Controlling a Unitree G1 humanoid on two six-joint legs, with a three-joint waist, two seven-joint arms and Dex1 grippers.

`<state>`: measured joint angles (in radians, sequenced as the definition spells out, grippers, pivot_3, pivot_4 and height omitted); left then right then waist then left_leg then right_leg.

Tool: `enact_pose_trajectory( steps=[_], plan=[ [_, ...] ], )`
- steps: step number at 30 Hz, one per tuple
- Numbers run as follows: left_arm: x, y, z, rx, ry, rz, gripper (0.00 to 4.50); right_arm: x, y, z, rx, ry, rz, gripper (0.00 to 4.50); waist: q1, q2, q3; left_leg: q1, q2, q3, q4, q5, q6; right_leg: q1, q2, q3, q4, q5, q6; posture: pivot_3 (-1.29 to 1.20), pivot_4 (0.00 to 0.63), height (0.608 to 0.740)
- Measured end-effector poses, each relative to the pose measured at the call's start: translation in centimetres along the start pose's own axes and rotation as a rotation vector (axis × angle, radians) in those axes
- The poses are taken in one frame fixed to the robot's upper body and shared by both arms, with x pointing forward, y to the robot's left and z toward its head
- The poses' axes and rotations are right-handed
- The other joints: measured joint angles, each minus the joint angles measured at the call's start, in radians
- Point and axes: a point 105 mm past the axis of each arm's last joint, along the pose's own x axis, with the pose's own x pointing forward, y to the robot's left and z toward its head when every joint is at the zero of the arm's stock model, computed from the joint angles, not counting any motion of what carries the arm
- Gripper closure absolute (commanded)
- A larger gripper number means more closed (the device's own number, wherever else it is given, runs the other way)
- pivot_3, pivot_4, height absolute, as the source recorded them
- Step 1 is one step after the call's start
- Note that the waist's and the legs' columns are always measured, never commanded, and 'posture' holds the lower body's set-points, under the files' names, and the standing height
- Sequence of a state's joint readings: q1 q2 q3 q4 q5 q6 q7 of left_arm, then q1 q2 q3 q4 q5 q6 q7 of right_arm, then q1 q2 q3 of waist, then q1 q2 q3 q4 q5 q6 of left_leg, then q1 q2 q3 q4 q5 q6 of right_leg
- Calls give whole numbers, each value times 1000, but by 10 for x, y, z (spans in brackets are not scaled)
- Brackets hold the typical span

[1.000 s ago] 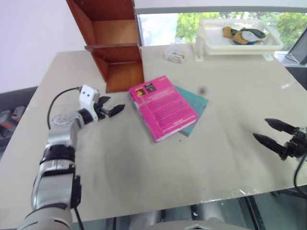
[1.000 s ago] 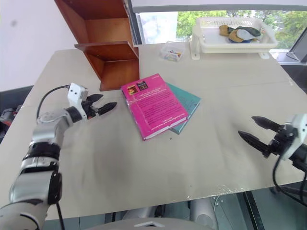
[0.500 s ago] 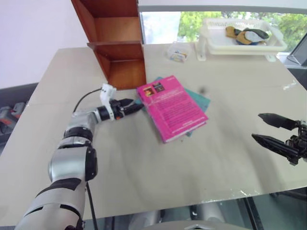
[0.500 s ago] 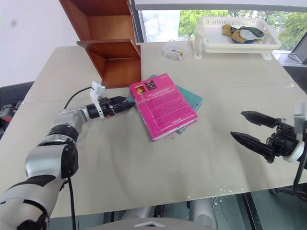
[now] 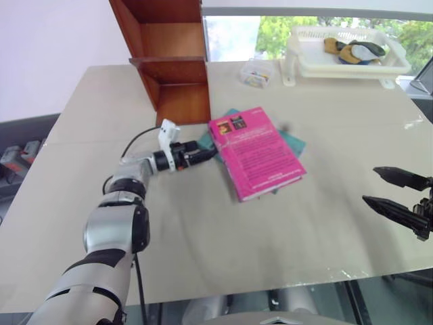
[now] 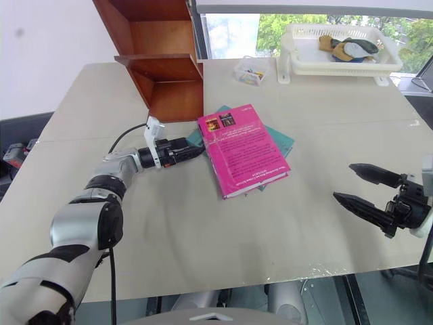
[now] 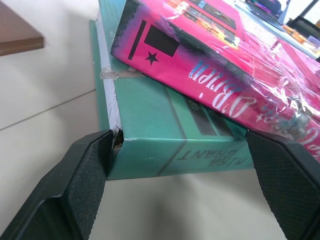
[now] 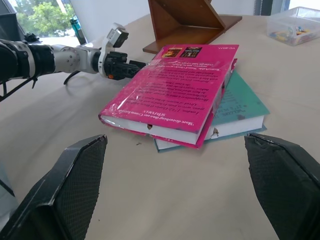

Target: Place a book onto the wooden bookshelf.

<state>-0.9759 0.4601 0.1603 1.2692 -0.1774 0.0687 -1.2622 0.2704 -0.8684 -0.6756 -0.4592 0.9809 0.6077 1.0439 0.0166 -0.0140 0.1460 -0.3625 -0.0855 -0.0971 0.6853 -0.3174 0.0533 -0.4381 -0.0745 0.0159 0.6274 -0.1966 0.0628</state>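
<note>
The magenta-pink book [image 5: 257,154] lies flat on the table, resting crookedly on a teal-green book [image 5: 295,143]. My left gripper [image 5: 203,154] is level at the stack's left edge, open. In the left wrist view its fingers [image 7: 85,175] stand wide on either side of the teal book's spine [image 7: 190,145], with the pink book's end [image 7: 165,50] above it. The wooden bookshelf [image 5: 177,68] stands at the back left, its boards bare. My right gripper [image 5: 396,193] hovers open over the table's right front, well away from the books [image 8: 175,90].
A white plastic basket [image 5: 345,57] with cloth items sits at the back right. A small clear box [image 5: 256,73] stands between it and the shelf. The table's front edge [image 5: 270,281] runs close below my right gripper.
My left gripper has travelled right across the table, from well short of the books to their left edge, staying open. The right gripper has risen and shifted a little.
</note>
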Motion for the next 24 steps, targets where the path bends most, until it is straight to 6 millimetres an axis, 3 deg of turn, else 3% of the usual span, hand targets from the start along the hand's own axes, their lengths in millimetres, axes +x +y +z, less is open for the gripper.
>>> enact_pose_trajectory(
  steps=[6,14,16,19,24],
  plan=[
    [-19,9,4,33,28,37,45,-2,0,1,-8,7,4,0,-8,0,0,0,1,0,0,0,0,0,1,1,0,0,0,0,150,740],
    [-79,31,29,57,-25,171,45,-3,-2,-1,-8,17,1,0,-5,0,0,0,0,0,0,0,0,-1,0,0,0,0,0,0,150,740],
    [-83,31,33,38,-51,170,45,-4,-3,-2,-6,19,-1,0,1,0,0,-1,0,-1,0,0,0,0,0,-1,0,0,0,0,150,740],
    [-86,19,27,-127,-34,67,45,-1,-3,2,-23,9,14,0,-1,0,0,-1,-1,-1,1,0,0,0,1,-1,0,0,0,0,150,740],
    [-93,-24,-8,-452,50,-140,45,-3,3,10,-13,0,67,0,-24,1,0,-1,1,-1,0,0,0,-1,0,1,0,0,0,0,150,740]
  ],
)
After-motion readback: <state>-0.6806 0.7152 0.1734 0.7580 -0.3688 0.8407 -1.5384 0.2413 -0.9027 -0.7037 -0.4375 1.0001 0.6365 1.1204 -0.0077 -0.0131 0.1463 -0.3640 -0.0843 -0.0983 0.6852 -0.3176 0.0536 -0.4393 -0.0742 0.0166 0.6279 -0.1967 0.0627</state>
